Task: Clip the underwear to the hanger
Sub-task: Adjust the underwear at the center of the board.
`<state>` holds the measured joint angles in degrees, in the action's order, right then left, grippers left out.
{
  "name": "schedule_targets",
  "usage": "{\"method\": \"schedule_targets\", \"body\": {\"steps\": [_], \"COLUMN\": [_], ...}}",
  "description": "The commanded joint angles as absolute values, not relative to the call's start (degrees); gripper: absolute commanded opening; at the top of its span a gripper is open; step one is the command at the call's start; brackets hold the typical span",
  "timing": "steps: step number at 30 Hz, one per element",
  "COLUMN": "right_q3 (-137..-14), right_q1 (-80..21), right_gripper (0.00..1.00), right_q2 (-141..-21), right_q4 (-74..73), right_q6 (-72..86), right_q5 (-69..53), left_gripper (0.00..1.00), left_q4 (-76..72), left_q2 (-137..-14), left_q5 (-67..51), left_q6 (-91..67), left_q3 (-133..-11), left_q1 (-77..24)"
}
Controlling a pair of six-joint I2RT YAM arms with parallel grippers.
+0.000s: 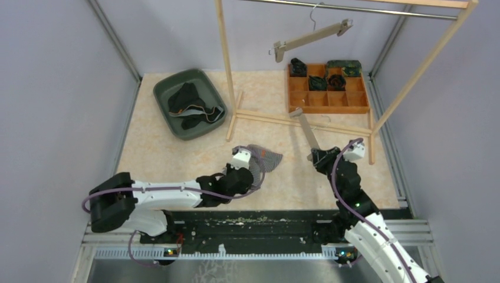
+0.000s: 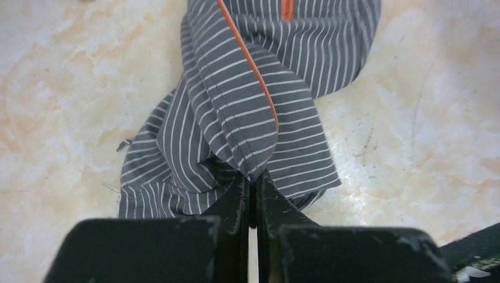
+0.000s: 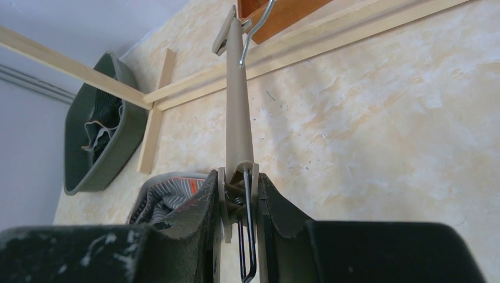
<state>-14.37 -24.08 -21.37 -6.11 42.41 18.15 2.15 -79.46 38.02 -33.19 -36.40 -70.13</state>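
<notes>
The underwear point(image 1: 268, 157) is grey with thin white stripes and orange trim, and it lies bunched on the table in front of the left arm. In the left wrist view my left gripper point(image 2: 253, 178) is shut on a fold at the near edge of the underwear point(image 2: 247, 88). The hanger point(image 1: 307, 131) is a beige bar with a wire hook, and it points away from my right gripper point(image 1: 317, 158). In the right wrist view my right gripper point(image 3: 239, 184) is shut on the clip at the near end of the hanger point(image 3: 238, 106). The underwear point(image 3: 168, 197) shows just to its left.
A green bin point(image 1: 167, 88) with dark clothes stands at the back left. A wooden rack point(image 1: 227, 65) crosses the back of the table, with a second hanger point(image 1: 312, 36) on its rail. An orange compartment tray point(image 1: 328, 101) holds several folded dark items.
</notes>
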Motion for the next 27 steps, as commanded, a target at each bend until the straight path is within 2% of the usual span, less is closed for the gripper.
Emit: {"method": "schedule_targets", "body": {"steps": [1,7,18,27], "right_q3": [-19.0,-21.1,-23.9,-24.1], "right_q1": [-23.3,-23.2,-23.1,-23.0], "right_gripper": [0.0,0.0,0.0,0.0], "right_q2": [-20.0,-17.8,-15.4,-14.9], "right_q4": [-5.0,-8.8,-13.4,-14.1], "right_q6": [40.8,39.3,37.7,37.0], "right_q5": [19.1,21.2,24.3,25.3], "left_gripper": [0.0,0.0,0.0,0.0], "left_q4": [1.6,9.5,29.4,36.7], "left_q2": [-74.4,-70.1,-73.0,-74.9], "left_q5": [37.5,34.7,32.7,29.9], "left_q6": [-29.1,-23.5,-17.6,-15.1], "left_q3": [-41.0,-53.5,-83.9,-91.7], "left_q1": [-70.1,-70.0,-69.3,-66.7]}}
